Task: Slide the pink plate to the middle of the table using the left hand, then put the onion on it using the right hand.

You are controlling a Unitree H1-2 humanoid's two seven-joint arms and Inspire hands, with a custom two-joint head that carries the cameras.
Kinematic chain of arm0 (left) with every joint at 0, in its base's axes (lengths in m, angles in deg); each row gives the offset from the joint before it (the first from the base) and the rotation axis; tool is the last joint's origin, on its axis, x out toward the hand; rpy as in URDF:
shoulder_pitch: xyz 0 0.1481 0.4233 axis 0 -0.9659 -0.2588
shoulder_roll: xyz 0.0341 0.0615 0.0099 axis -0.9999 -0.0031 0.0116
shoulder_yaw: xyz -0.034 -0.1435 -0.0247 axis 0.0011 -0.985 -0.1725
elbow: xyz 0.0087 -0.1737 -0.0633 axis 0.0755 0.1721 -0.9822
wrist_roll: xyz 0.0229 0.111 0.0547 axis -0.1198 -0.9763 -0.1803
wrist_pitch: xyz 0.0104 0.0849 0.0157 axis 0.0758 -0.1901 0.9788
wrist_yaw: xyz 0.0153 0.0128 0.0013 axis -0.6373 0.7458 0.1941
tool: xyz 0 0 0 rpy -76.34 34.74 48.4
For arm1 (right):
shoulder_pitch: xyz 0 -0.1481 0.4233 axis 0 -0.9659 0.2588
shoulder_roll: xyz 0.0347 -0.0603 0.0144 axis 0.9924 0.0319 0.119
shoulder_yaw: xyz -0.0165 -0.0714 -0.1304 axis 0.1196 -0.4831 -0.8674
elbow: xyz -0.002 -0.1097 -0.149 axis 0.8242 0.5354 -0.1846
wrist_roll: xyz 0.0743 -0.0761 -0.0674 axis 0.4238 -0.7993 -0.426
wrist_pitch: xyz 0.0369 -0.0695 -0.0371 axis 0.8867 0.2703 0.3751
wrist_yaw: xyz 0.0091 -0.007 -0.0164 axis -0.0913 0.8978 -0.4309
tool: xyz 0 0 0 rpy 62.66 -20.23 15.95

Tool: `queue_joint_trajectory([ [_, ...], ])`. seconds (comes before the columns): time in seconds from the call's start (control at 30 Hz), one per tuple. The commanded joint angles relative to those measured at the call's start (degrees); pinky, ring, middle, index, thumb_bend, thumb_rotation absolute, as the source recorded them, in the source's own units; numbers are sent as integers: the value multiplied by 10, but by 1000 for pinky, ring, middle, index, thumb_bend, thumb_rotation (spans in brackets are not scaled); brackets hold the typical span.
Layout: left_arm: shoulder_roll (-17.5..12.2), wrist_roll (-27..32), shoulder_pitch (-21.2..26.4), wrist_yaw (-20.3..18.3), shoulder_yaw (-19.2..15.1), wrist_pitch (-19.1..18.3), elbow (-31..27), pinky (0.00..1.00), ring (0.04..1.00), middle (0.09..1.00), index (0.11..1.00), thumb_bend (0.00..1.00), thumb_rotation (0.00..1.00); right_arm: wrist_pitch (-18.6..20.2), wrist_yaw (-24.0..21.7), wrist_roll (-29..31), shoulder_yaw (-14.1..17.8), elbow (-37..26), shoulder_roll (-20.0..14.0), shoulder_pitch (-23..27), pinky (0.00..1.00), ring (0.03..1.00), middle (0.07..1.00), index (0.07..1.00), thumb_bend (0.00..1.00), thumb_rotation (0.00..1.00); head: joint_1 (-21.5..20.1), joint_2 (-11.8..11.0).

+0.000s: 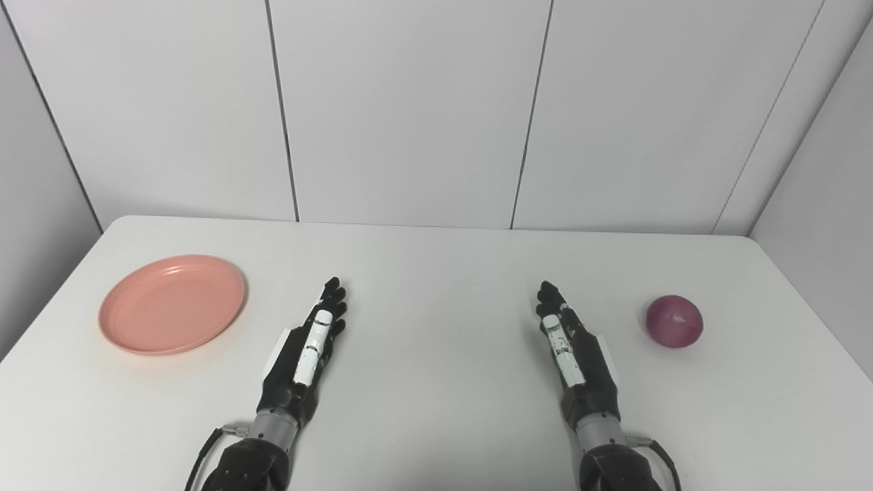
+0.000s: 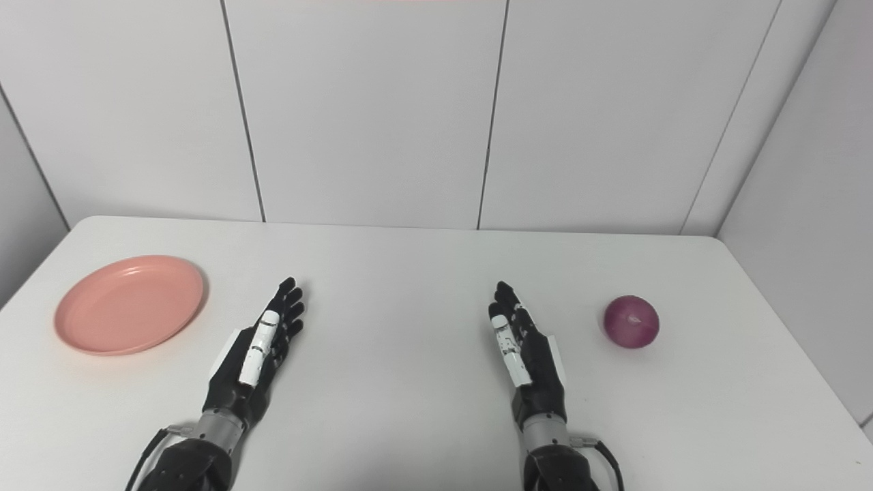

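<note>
A pink plate [image 1: 172, 303] lies flat at the left side of the white table [image 1: 436, 273]. A purple-red onion [image 1: 674, 320] rests at the right side. My left hand [image 1: 308, 348] is stretched out flat and open, fingers pointing away from me, a short way right of the plate and not touching it. My right hand [image 1: 571, 348] is open too, fingers straight, a hand's width left of the onion. Neither hand holds anything.
White wall panels [image 1: 409, 109] stand close behind the table's far edge and along both sides. The table's right edge runs just beyond the onion.
</note>
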Motion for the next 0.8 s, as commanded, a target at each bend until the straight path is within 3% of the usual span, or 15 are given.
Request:
queue_joint_trajectory([
  [0.0,-3,1,10,-3,1,11,2,1000,1000,1000,1000,445,1000,-13,1,-1,1,-2,1,16,969,940,925,920,530,748,0,0],
  [0.77,-2,3,11,-3,0,14,4,1000,1000,1000,1000,441,1000,-13,1,-1,1,-3,1,15,966,942,925,920,526,744,0,-1],
])
